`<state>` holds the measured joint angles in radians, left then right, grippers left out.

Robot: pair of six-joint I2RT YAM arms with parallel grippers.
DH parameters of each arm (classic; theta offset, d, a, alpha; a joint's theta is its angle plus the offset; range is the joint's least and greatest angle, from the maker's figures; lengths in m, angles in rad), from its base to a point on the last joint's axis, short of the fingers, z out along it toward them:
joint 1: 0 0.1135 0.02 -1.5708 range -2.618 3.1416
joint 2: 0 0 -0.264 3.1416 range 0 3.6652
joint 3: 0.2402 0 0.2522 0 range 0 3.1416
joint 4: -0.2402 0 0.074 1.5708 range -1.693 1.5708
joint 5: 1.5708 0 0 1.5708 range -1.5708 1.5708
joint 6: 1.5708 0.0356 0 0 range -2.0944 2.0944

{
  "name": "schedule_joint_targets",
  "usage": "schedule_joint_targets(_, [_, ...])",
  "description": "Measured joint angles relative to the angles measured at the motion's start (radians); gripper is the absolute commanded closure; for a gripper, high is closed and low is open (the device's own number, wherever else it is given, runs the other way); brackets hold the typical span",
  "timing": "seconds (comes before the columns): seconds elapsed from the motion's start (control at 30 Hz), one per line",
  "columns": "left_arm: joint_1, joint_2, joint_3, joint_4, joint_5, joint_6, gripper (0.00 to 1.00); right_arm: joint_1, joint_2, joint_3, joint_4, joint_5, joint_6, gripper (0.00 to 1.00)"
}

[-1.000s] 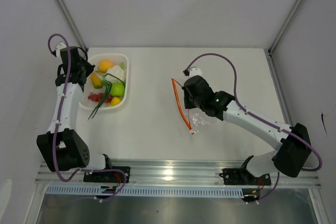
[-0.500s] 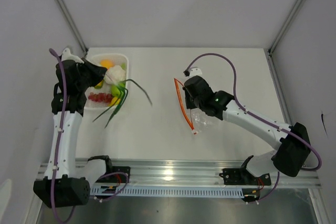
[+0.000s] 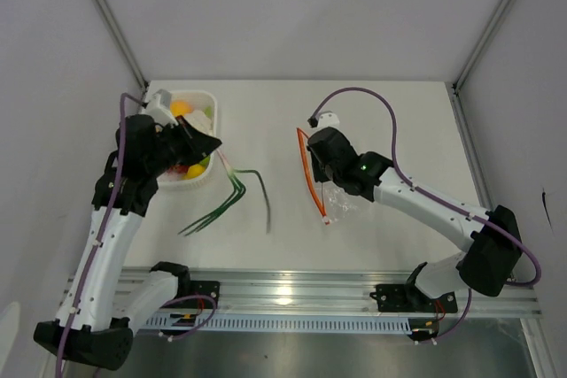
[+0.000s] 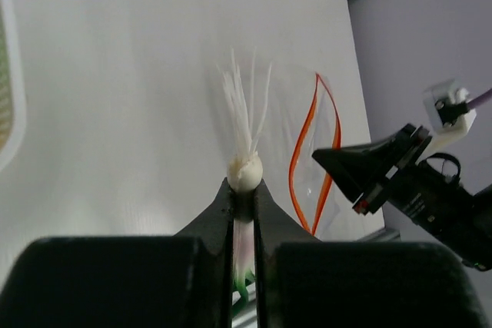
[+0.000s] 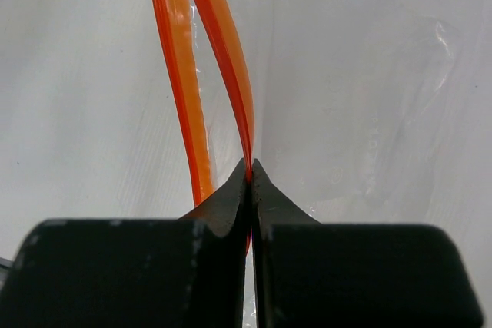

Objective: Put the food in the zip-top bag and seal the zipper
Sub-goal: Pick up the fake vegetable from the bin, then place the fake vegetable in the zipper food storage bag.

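My left gripper (image 3: 215, 150) is shut on the long green stalks (image 3: 232, 196) near their white bulb (image 4: 245, 171), which shows at my fingertips with its white roots; the stalks hang over the table between the basket and the bag. The clear zip-top bag (image 3: 335, 194) hangs from my right gripper over mid-table with its mouth held open. My right gripper (image 3: 312, 165) is shut on one side of the orange-red zipper (image 5: 223, 51); the other side (image 5: 178, 74) bows away. The zipper also shows in the left wrist view (image 4: 307, 151). The rest of the food, including an orange ball (image 3: 180, 108) and red pieces, stays in the basket.
A white mesh basket (image 3: 205, 95) stands at the back left, partly hidden by my left arm. White walls close in the back and both sides. An aluminium rail (image 3: 292, 289) runs along the near edge.
My left gripper has lifted the green stalks out of the basket and carried them right, toward the bag. My right gripper holds the zipper in nearly the same place.
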<state>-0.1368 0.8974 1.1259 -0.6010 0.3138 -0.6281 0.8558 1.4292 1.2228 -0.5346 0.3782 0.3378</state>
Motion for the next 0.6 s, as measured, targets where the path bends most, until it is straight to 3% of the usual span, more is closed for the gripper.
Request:
schedule_joint_targets(0.27, [-0.181, 0.121, -0.009, -0.055, 0.003, -0.023, 1.0, 0.08, 0.037, 0.003, 0.0, 0.04, -0.002, 1.0])
schedule_joint_targets(0.6, [-0.294, 0.242, 0.046, -0.066, -0.053, -0.108, 0.99, 0.165, 0.066, 0.003, 0.001, 0.078, 0.009, 1.0])
